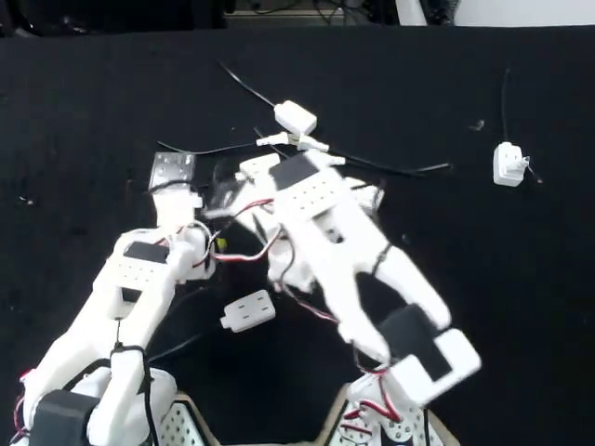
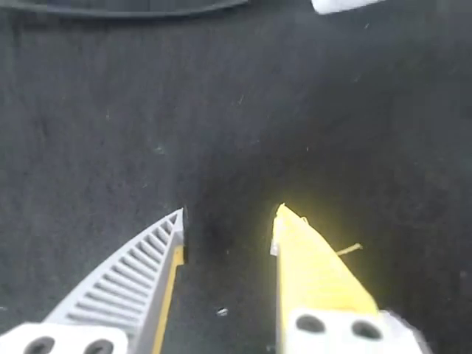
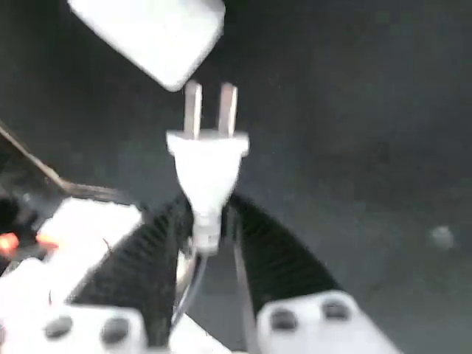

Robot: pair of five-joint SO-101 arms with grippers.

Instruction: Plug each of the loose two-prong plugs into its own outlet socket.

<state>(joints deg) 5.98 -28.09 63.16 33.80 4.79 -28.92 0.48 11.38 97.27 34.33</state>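
Right jaws pinch the two-prong plug (image 3: 206,158) by its neck, prongs near the outlet socket (image 1: 296,118) just beyond, lower centre of high view, not yet lined up for insertion; left jaws gape empty over surface (image 2: 110,110).

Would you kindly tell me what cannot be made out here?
Right wrist view: outlet block beyond the plug is blurred and cut by the edge; slots unreadable.
Left wrist view: white piece cut by the edge; unidentifiable.
High view: far outlet too small to show slots.
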